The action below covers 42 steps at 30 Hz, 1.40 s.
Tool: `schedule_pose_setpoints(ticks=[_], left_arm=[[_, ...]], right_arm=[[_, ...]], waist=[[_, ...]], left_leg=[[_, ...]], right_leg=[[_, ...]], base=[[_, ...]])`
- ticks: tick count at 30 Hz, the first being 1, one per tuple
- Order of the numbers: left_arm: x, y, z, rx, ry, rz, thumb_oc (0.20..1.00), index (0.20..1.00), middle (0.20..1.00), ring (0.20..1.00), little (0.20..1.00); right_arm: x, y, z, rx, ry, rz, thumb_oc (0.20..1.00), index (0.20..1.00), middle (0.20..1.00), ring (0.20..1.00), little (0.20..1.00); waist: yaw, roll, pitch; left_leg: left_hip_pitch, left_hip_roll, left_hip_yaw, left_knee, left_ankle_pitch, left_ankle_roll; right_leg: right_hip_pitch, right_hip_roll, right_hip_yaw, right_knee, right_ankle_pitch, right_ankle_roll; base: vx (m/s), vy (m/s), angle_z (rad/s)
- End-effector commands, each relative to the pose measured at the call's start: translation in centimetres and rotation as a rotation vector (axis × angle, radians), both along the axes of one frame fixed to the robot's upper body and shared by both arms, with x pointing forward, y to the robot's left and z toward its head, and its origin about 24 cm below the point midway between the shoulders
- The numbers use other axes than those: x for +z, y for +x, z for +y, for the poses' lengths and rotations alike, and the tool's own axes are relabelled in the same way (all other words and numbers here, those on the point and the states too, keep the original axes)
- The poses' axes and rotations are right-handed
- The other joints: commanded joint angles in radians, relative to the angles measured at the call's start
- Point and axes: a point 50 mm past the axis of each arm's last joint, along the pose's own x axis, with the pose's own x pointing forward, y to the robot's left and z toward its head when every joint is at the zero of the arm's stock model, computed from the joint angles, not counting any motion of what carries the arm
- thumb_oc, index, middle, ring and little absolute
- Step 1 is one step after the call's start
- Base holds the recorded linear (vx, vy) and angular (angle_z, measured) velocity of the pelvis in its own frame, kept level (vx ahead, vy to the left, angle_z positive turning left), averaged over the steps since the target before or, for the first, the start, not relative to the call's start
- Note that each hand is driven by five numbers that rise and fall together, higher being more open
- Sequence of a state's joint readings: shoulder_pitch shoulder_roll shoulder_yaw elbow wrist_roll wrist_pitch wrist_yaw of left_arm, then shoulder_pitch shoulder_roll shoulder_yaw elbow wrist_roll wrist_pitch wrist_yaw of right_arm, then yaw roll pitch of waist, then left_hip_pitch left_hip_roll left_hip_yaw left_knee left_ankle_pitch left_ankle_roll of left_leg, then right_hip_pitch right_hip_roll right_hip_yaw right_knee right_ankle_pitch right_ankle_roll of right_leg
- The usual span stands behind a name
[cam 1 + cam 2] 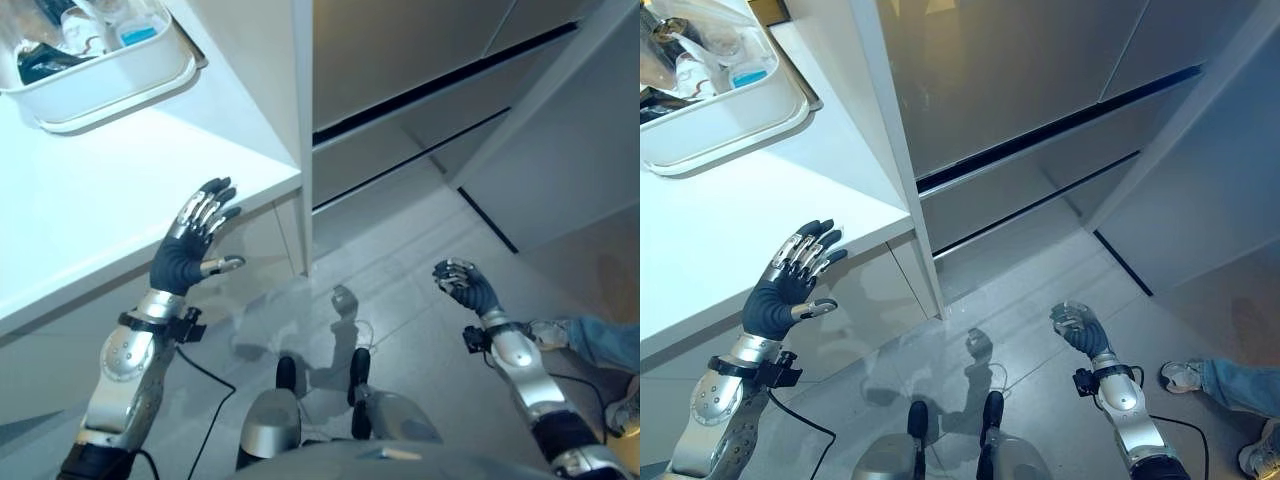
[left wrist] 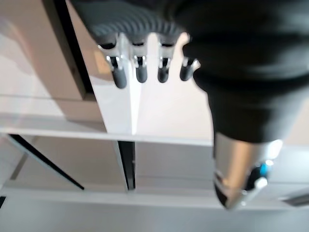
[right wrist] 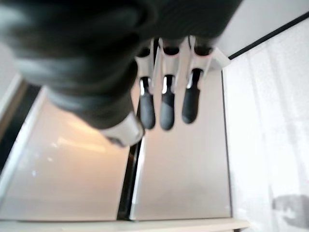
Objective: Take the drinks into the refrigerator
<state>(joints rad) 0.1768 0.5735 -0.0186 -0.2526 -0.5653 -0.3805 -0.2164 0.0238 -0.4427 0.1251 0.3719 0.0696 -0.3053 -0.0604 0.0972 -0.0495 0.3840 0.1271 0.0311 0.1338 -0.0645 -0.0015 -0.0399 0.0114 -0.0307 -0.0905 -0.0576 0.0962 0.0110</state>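
Left hand: My left hand [image 1: 186, 255] was up and spread, fingers straight, thumb out to the side, holding nothing. It hung just off the front edge of the white counter [image 1: 90, 210], ready, I'd judge, to reach in for a drink.
Right hand: My right hand [image 1: 464, 285] sat low over the floor, well apart from everything, fingers loosely bent in the eye views but hanging near-straight in its own wrist view. Empty as well, so I'd call it relaxed rather than closed.
Drinks: They were in the white tray [image 1: 110, 85] at the back of the counter, well beyond my left hand. I could make out a flat item with a blue label [image 1: 137, 34] and some clear plastic bags beside it, but not how many.
Refrigerator: The refrigerator [image 1: 1010, 80] stood just beside the counter's end, its grey doors closed with dark gaps between the panels.
Task so far: By my reading nothing had gone in yet, with the doors closed and both hands empty.
Bystander: A person's shoe [image 1: 1183, 376] and jeans leg [image 1: 1242, 384] stood on the floor near my right arm, which was worth minding on any swing that way.
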Motion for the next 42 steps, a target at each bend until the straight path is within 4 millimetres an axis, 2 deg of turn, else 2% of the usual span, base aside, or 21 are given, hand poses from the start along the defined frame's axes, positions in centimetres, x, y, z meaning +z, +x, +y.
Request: schedule_pose_setpoints(ticks=[1, 5, 9, 16, 18, 21, 24, 25, 26, 27, 28, 29, 30, 32, 34, 35, 36, 39, 40, 41, 42], left_arm=[[0.4, -0.9, -0.7, -0.098, 0.005, -0.029, 1.000, 1.000, 1.000, 1.000, 1.000], [-0.2, -0.7, -1.2, -0.214, 0.035, 0.035, 1.000, 1.000, 1.000, 1.000, 1.000], [-0.7, -0.3, -1.6, -0.249, 0.042, 0.061, 1.000, 1.000, 1.000, 1.000, 1.000], [-4.0, 0.5, -1.7, -0.252, 0.094, 0.200, 1.000, 1.000, 1.000, 1.000, 1.000], [-6.1, 0.6, -1.2, -0.232, 0.124, 0.287, 1.000, 1.000, 1.000, 1.000, 1.000], [-10.4, 0.4, 0.2, -0.153, 0.248, 0.466, 1.000, 1.000, 1.000, 1.000, 1.000], [-12.2, 0.2, 0.9, -0.130, 0.361, 0.528, 1.000, 1.000, 1.000, 1.000, 1.000], [-13.8, -0.3, 1.8, -0.113, 0.493, 0.594, 1.000, 1.000, 1.000, 1.000, 1.000], [-13.9, -0.2, 1.8, -0.113, 0.494, 0.592, 1.000, 1.000, 1.000, 1.000, 1.000], [-15.4, -0.7, 2.2, -0.097, 0.537, 0.658, 1.000, 1.000, 1.000, 1.000, 1.000], [-15.4, -0.7, 2.2, -0.097, 0.537, 0.656, 1.000, 1.000, 1.000, 1.000, 1.000], [-16.9, -1.3, 2.5, -0.071, 0.568, 0.722, 1.000, 1.000, 1.000, 1.000, 1.000], [-16.9, -1.3, 2.5, -0.071, 0.569, 0.721, 1.000, 1.000, 1.000, 1.000, 1.000], [-18.2, -1.9, 2.9, -0.025, 0.589, 0.776, 1.000, 1.000, 1.000, 1.000, 1.000], [-20.4, -3.5, 3.5, 0.055, 0.610, 0.885, 1.000, 1.000, 1.000, 1.000, 1.000], [-20.4, -3.5, 3.4, 0.056, 0.611, 0.884, 1.000, 1.000, 1.000, 1.000, 1.000], [-22.1, -5.0, 4.2, 0.154, 0.630, 0.994, 1.000, 1.000, 1.000, 1.000, 1.000], [-23.3, -6.1, 4.2, 0.213, 0.615, 1.069, 1.000, 1.000, 1.000, 1.000, 1.000], [-24.8, -8.2, 5.1, 0.322, 0.631, 1.199, 1.000, 1.000, 1.000, 1.000, 1.000], [-24.8, -8.2, 5.1, 0.324, 0.631, 1.198, 1.000, 1.000, 1.000, 1.000, 1.000], [-25.4, -9.3, 5.2, 0.393, 0.570, 1.268, 1.000, 1.000, 1.000, 1.000, 1.000]], right_arm=[[2.0, 0.1, 0.1, 0.041, 0.017, -0.118, 1.000, 1.000, 1.000, 1.000, 1.000], [2.3, -0.1, -0.4, 0.043, 0.009, -0.125, 1.000, 1.000, 1.000, 1.000, 1.000], [2.3, -0.1, -0.4, 0.032, 0.035, -0.127, 1.000, 1.000, 1.000, 1.000, 1.000], [1.3, -1.0, -0.5, 0.006, 0.080, -0.088, 1.000, 1.000, 1.000, 1.000, 1.000], [0.7, -1.3, -0.6, -0.006, 0.085, -0.062, 1.000, 1.000, 1.000, 1.000, 1.000], [0.1, -1.4, -0.5, -0.014, 0.095, -0.040, 1.000, 1.000, 1.000, 1.000, 1.000], [0.3, -1.3, -0.5, -0.007, 0.091, -0.043, 1.000, 1.000, 1.000, 1.000, 1.000], [0.6, -1.0, -0.2, 0.017, 0.088, -0.056, 1.000, 1.000, 1.000, 1.000, 1.000], [0.6, -1.0, -0.2, 0.016, 0.087, -0.056, 1.000, 1.000, 1.000, 1.000, 1.000], [0.7, -0.9, 0.0, 0.030, 0.085, -0.061, 1.000, 1.000, 1.000, 1.000, 1.000], [0.7, -0.9, 0.0, 0.030, 0.084, -0.062, 1.000, 1.000, 1.000, 1.000, 1.000], [0.9, -0.8, 0.1, 0.038, 0.083, -0.068, 1.000, 1.000, 1.000, 1.000, 1.000], [0.9, -0.8, 0.1, 0.038, 0.082, -0.068, 1.000, 1.000, 1.000, 1.000, 1.000], [0.8, -0.8, 0.2, 0.045, 0.088, -0.064, 1.000, 1.000, 1.000, 1.000, 1.000], [0.2, -1.0, 0.4, 0.049, 0.088, -0.037, 1.000, 1.000, 1.000, 1.000, 1.000], [0.2, -1.0, 0.4, 0.050, 0.087, -0.037, 1.000, 1.000, 1.000, 1.000, 1.000], [-0.8, -1.4, 0.6, 0.054, 0.086, 0.012, 1.000, 1.000, 1.000, 1.000, 1.000], [-1.9, -1.7, 0.8, 0.062, 0.080, 0.071, 1.000, 1.000, 1.000, 1.000, 1.000], [-4.2, -2.7, 0.9, 0.060, 0.070, 0.195, 1.000, 1.000, 1.000, 1.000, 1.000], [-4.2, -2.6, 0.9, 0.061, 0.070, 0.194, 1.000, 1.000, 1.000, 1.000, 1.000], [-5.8, -3.4, 1.0, 0.058, 0.070, 0.281, 1.000, 1.000, 1.000, 1.000, 1.000]], waist=[[-0.006, -0.005, -0.107], [-0.027, 0.000, -0.141], [-0.037, 0.002, -0.162], [-0.070, 0.001, -0.201], [-0.081, -0.001, -0.215], [-0.094, -0.001, -0.231], [-0.098, 0.001, -0.233], [-0.107, 0.000, -0.240], [-0.106, 0.001, -0.240], [-0.110, 0.000, -0.243], [-0.110, 0.001, -0.243], [-0.111, 0.001, -0.247], [-0.111, 0.001, -0.247], [-0.111, 0.001, -0.249], [-0.109, -0.001, -0.251], [-0.109, -0.001, -0.251], [-0.105, -0.002, -0.252], [-0.103, -0.002, -0.252], [-0.093, -0.005, -0.253], [-0.094, -0.005, -0.253], [-0.088, -0.007, -0.253]], left_leg=[[-0.024, -0.015, -0.028, 0.029, -0.062, 0.020], [-0.003, -0.015, -0.016, 0.009, -0.060, 0.019], [0.015, -0.014, -0.007, -0.004, -0.061, 0.019], [0.028, -0.010, 0.008, -0.016, -0.060, 0.019], [0.030, -0.008, 0.017, -0.021, -0.060, 0.020], [0.037, -0.008, 0.026, -0.023, -0.062, 0.020], [0.039, -0.007, 0.029, -0.023, -0.064, 0.021], [0.041, -0.009, 0.035, -0.023, -0.065, 0.020], [0.041, -0.009, 0.035, -0.023, -0.065, 0.020], [0.044, -0.008, 0.040, -0.023, -0.066, 0.019], [0.044, -0.008, 0.041, -0.023, -0.066, 0.019], [0.045, -0.008, 0.043, -0.023, -0.067, 0.019], [0.045, -0.008, 0.043, -0.023, -0.067, 0.019], [0.045, -0.008, 0.043, -0.023, -0.067, 0.018], [0.044, -0.008, 0.041, -0.023, -0.066, 0.018], [0.044, -0.008, 0.041, -0.023, -0.066, 0.018], [0.043, -0.009, 0.040, -0.023, -0.064, 0.017], [0.039, -0.009, 0.036, -0.023, -0.061, 0.017], [0.034, -0.009, 0.032, -0.023, -0.058, 0.016], [0.034, -0.009, 0.032, -0.023, -0.058, 0.016], [0.031, -0.010, 0.029, -0.023, -0.056, 0.016]], right_leg=[[-0.047, -0.062, 0.008, 0.132, -0.058, 0.110], [-0.030, -0.059, 0.013, 0.119, -0.054, 0.115], [-0.017, -0.056, 0.020, 0.112, -0.053, 0.117], [-0.010, -0.047, 0.038, 0.102, -0.049, 0.121], [-0.011, -0.042, 0.046, 0.097, -0.046, 0.121], [-0.009, -0.038, 0.054, 0.095, -0.044, 0.123], [-0.007, -0.037, 0.058, 0.096, -0.044, 0.123], [-0.007, -0.034, 0.064, 0.097, -0.044, 0.125], [-0.007, -0.034, 0.064, 0.097, -0.045, 0.125], [-0.008, -0.031, 0.069, 0.097, -0.045, 0.125], [-0.008, -0.031, 0.069, 0.097, -0.045, 0.125], [-0.007, -0.029, 0.070, 0.098, -0.046, 0.124], [-0.007, -0.029, 0.070, 0.098, -0.046, 0.124], [-0.007, -0.029, 0.071, 0.097, -0.046, 0.123], [-0.005, -0.031, 0.070, 0.092, -0.045, 0.121], [-0.005, -0.031, 0.070, 0.092, -0.045, 0.121], [-0.004, -0.031, 0.069, 0.088, -0.043, 0.119], [-0.002, -0.032, 0.066, 0.084, -0.042, 0.118], [-0.001, -0.033, 0.060, 0.079, -0.042, 0.115], [-0.001, -0.033, 0.059, 0.079, -0.042, 0.115], [0.001, -0.034, 0.056, 0.075, -0.042, 0.113]], base=[[0.03, 0.006, -0.07], [0.05, 0.014, -0.04], [0.04, 0.018, -0.14], [0.01, 0.014, -0.05], [0.01, 0.010, -0.12], [0.03, 0.026, -0.14], [0.01, 0.009, -0.01], [0.02, 0.027, -0.06], [0.03, 0.025, -0.13], [0.01, 0.007, -0.13], [0.02, 0.012, -0.16], [0.01, 0.005, -0.09], [0.01, 0.008, -0.06], [0.00, 0.000, 0.00], [0.00, 0.000, 0.00], [0.00, 0.000, 0.00], [0.00, 0.000, 0.00], [-0.02, -0.014, 0.01], [0.00, 0.000, 0.00], [-0.03, -0.027, 0.05], [-0.02, -0.016, 0.04]])
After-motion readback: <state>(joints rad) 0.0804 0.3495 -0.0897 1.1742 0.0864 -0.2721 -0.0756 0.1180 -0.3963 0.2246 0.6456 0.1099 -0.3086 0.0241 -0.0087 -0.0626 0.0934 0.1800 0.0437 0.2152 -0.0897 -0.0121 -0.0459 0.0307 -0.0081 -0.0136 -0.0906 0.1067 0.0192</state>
